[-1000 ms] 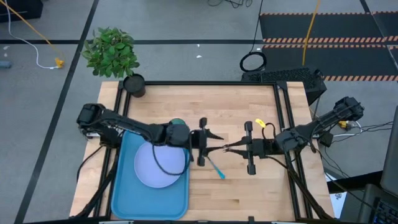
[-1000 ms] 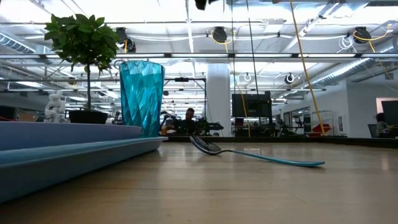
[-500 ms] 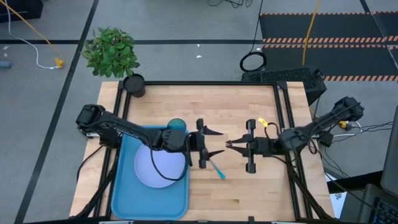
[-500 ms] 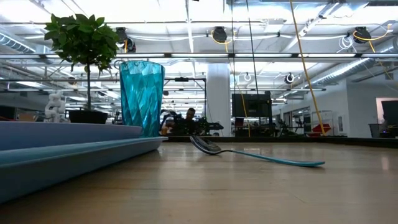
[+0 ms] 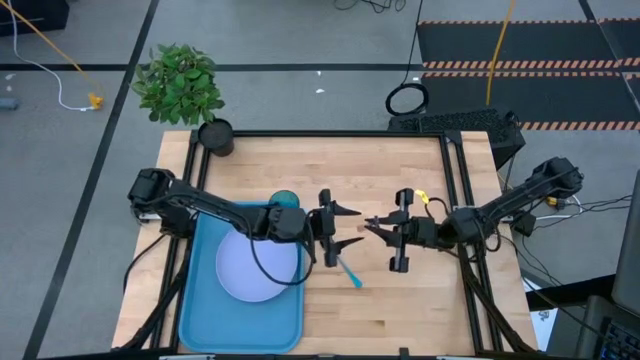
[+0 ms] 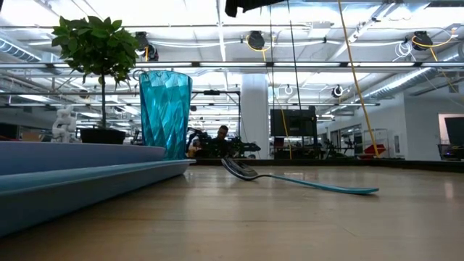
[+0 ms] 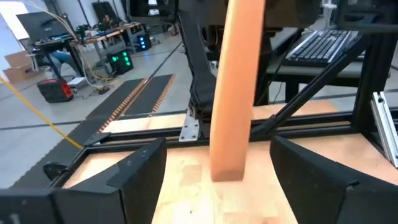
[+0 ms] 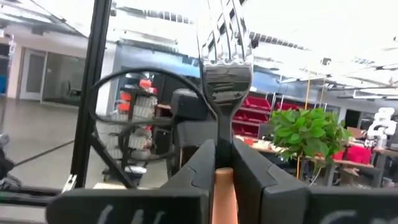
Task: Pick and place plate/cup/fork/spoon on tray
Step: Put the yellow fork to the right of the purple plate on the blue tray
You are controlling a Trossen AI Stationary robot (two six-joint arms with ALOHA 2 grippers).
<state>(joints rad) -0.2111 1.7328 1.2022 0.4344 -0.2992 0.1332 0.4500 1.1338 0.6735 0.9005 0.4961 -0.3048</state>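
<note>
My right gripper (image 5: 373, 226) is shut on the fork (image 8: 224, 50), above the table's middle. The silvery tines stand up past the fingers, and the light orange handle (image 7: 235, 93) hangs down. My left gripper (image 5: 338, 227) faces it, open, with one finger on each side of the handle (image 7: 217, 152), apart from it. The spoon (image 5: 348, 268) lies on the wood below them, its dark bowl (image 6: 239, 169) toward the tray. The plate (image 5: 255, 265) and the teal cup (image 5: 284, 201) stand on the blue tray (image 5: 200, 320). My right gripper pinches the fork between its two fingers where the orange handle meets the metal neck (image 8: 222, 177). The fingers come level from the table's right side and lie across the fork. The fork is lifted clear and roughly upright, tines up and handle hanging below.
A potted plant (image 5: 182, 85) stands at the far left corner, with its black pot (image 5: 215, 136) at the table's edge. A keyboard (image 5: 460, 122) lies beyond the near right corner. Bare wood shows to the near right of the spoon.
My right gripper has gone a little toward the table's far edge with the fork and has turned slightly. The fork stays lifted clear. My left gripper has stayed open near it. The spoon, cup and plate have not moved.
</note>
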